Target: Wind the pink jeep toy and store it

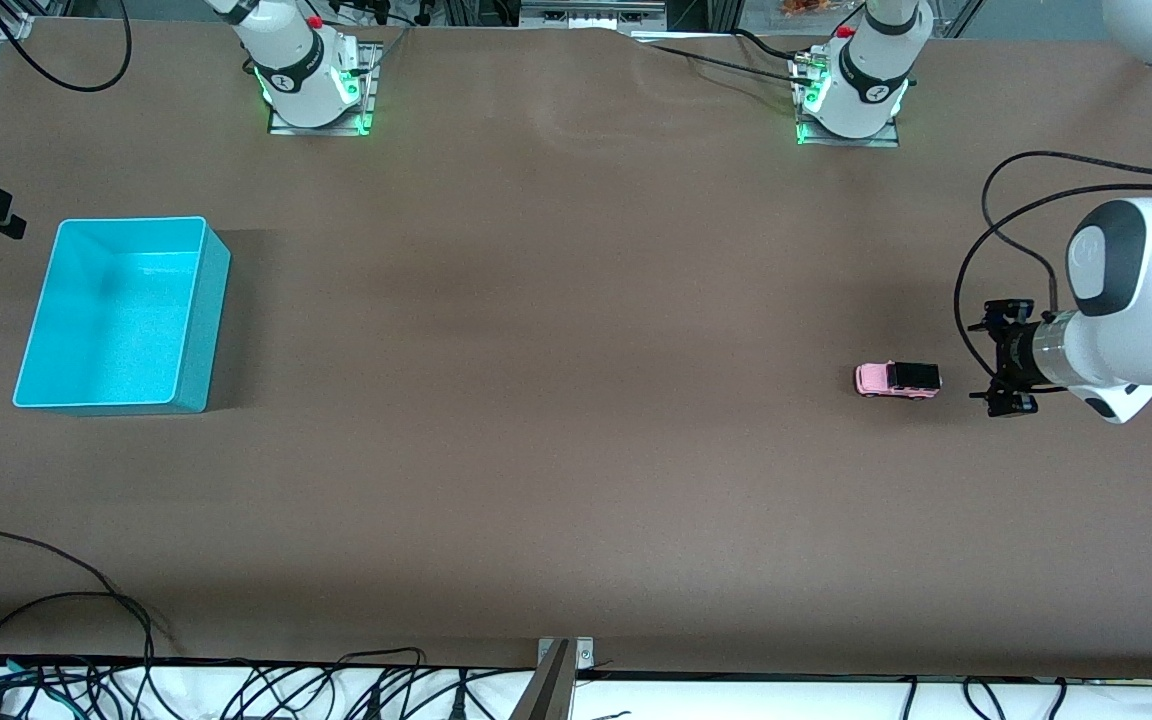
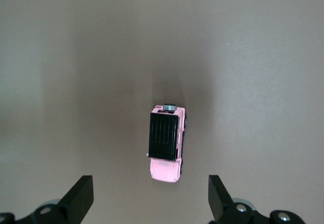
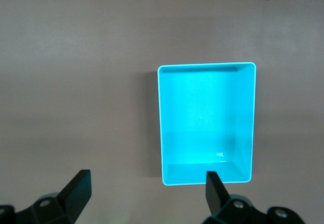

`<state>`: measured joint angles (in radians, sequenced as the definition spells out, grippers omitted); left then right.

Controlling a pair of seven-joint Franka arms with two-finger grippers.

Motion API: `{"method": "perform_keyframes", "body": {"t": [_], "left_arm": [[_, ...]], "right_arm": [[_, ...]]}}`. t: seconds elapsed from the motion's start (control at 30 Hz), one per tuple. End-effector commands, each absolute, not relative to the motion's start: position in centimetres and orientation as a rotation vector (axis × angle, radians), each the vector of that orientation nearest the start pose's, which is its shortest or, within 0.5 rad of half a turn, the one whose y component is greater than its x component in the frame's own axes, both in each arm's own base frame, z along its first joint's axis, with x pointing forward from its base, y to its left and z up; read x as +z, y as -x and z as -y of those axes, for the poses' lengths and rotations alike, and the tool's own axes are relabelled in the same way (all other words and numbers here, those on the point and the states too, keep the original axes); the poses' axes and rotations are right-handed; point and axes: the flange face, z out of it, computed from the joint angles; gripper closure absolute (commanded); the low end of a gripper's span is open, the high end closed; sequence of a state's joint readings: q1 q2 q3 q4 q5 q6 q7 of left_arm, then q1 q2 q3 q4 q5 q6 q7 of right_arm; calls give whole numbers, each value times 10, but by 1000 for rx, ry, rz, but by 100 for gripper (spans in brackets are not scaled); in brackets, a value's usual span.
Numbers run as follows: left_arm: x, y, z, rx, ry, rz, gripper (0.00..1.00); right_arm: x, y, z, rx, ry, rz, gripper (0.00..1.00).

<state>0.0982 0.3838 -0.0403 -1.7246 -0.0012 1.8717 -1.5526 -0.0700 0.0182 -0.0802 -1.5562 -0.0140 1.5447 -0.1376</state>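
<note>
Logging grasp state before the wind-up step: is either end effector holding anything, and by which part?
Nothing is held. The left end effector is open above the pink jeep toy, which sits free on the table; the right end effector is open over the teal bin.

Pink jeep toy point(image 1: 897, 380): on counter point(image 1: 556, 400), toward left arm's end.
Left gripper point(image 1: 1004, 358): just beside jeep, apart.
Teal bin point(image 1: 198, 320): right arm's end.

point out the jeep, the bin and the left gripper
pink jeep toy point(image 1: 897, 380): front view, mid body.
teal bin point(image 1: 200, 310): front view, side wall.
left gripper point(image 2: 151, 199): left wrist view, midway between open fingertips.
</note>
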Motion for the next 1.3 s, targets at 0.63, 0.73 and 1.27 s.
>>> {"method": "perform_keyframes", "body": {"t": [0.63,0.73,1.27], "left_arm": [[241,-585,-32,-112,-2139,-2370,0],[233,-585,-29,-100,-2198,-2347,0],[205,-590,-23,-40,-2248,-2295,0]], "right_arm": [[625,-553,86,39,3141,2,0],[624,-552,86,48,3140,7,0],[625,-553,84,38,3140,0,0]]}}
